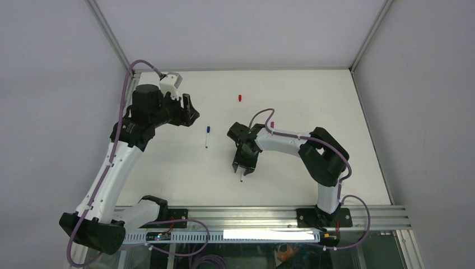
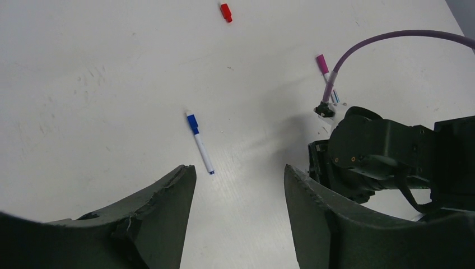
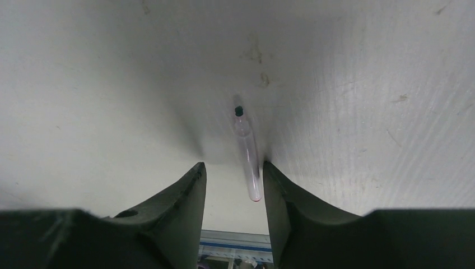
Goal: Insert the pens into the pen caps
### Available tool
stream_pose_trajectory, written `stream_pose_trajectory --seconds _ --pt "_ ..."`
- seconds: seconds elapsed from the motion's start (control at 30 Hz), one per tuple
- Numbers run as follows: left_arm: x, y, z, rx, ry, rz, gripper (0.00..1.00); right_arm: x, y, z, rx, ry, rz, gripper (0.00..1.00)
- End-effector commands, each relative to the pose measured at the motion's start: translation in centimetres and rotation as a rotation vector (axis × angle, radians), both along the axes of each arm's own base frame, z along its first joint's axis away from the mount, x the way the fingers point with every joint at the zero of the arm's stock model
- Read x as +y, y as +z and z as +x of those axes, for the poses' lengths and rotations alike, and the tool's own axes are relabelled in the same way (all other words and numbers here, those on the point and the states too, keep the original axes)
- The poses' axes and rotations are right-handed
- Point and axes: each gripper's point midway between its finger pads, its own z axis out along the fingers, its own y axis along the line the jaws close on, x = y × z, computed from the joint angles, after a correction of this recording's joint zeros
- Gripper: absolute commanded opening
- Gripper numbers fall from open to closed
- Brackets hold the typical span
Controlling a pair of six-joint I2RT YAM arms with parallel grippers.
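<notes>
A thin white pen with a red tip [image 3: 246, 151] lies on the table between the fingers of my right gripper [image 3: 232, 168]. The jaws are open, and the pen lies close against the right finger. In the top view this pen [image 1: 241, 178] pokes out just below the right gripper [image 1: 245, 167]. A pen with a blue cap on it [image 2: 199, 143] lies ahead of my left gripper [image 2: 241, 171], which is open and empty above the table. A red cap [image 2: 226, 12] lies alone at the far side. A magenta cap [image 2: 322, 63] sits on a pen, partly behind the purple cable.
The right arm's dark wrist [image 2: 369, 151] and its purple cable [image 2: 392, 36] fill the right of the left wrist view. The table's metal front rail [image 1: 252, 216] runs along the near edge. Grey walls enclose the white table [image 1: 313, 95].
</notes>
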Motion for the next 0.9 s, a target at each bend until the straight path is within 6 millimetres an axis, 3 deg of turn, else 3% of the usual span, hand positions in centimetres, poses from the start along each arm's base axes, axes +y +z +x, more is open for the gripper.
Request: stream_pose_trajectory --seconds 0.0,0.73,0.87 --pt "0.5 0.9 -1.0 -0.049 -0.005 -0.010 0.61 0.9 0.4 0.9 -0.025 -0.031 0.014 0.44" --pt "0.7 0.5 -0.8 -0.045 0.001 0.007 0.63 -1.6 -0.7 3.3 -0.078 -0.001 -0.090 0.33" --pt "0.8 0.4 -0.8 -0.043 0.006 0.013 0.63 -1.5 -1.1 3.1 -0.064 0.008 -0.090 0.24"
